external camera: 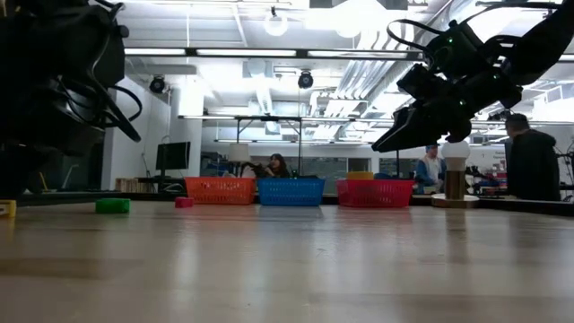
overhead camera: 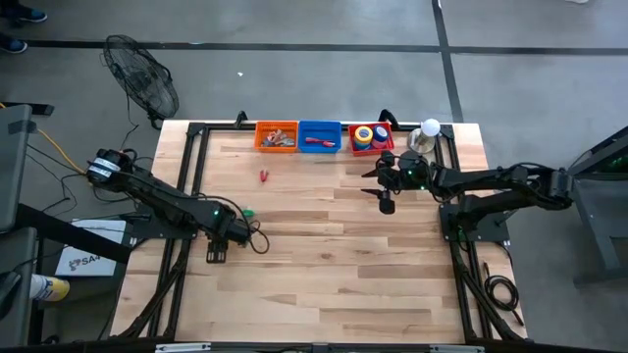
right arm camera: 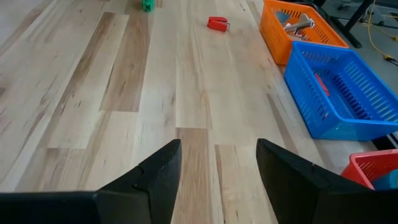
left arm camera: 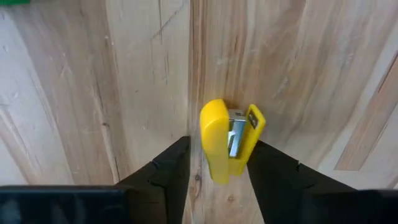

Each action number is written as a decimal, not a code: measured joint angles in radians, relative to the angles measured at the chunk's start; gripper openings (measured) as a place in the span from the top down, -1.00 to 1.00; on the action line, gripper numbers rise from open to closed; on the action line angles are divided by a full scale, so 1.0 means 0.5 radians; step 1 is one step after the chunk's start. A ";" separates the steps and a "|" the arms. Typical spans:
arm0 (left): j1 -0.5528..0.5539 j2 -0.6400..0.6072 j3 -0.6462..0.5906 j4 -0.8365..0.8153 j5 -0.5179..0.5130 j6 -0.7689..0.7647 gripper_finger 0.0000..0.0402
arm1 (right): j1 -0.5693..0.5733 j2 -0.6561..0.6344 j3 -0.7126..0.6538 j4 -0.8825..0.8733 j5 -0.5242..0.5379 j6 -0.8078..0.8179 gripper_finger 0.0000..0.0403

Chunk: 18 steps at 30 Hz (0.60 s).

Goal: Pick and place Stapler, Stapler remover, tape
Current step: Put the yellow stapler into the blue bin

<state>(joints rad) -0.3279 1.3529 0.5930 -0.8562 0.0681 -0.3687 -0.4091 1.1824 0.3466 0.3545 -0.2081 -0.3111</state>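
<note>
A small yellow stapler [left arm camera: 227,146] lies on the wooden table [overhead camera: 324,265], seen from above in the left wrist view. My left gripper [left arm camera: 219,149] points down over it at the table's left, open, with one finger on each side. The stapler's yellow end [external camera: 7,208] shows low at the edge of the low view. My right gripper [right arm camera: 217,168] hangs open and empty above the table's far right part [overhead camera: 385,196]. Tape rolls [overhead camera: 365,135] lie in the red basket [overhead camera: 385,145]. My left gripper comes at the yellow stapler from above, fingers pointing down, one on each long side. A strip of table shows between one finger [left arm camera: 177,165] and the stapler. The other finger [left arm camera: 267,168] stands right at its side [left arm camera: 252,134]; I cannot tell whether it touches. The stapler rests on the table.
An orange basket [overhead camera: 277,135], a blue basket [overhead camera: 319,135] and the red one stand in a row at the far edge, with a white ball on a metal base [overhead camera: 429,132] beside them. A small red thing [overhead camera: 264,176] and a small green thing [overhead camera: 247,211] lie on the table.
</note>
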 joint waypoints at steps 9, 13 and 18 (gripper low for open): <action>0.000 0.000 -0.001 0.060 -0.024 -0.003 0.58 | 0.000 0.000 0.000 0.000 0.000 0.000 0.01; 0.000 -0.001 0.003 0.074 -0.029 -0.041 0.74 | 0.000 0.000 0.000 0.000 0.000 0.000 0.01; -0.001 0.007 0.078 0.139 -0.106 -0.152 0.74 | 0.000 0.000 0.000 0.000 0.000 0.000 0.01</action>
<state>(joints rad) -0.3283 1.3564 0.6318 -0.7869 0.0153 -0.4449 -0.4091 1.1824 0.3466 0.3546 -0.2081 -0.3109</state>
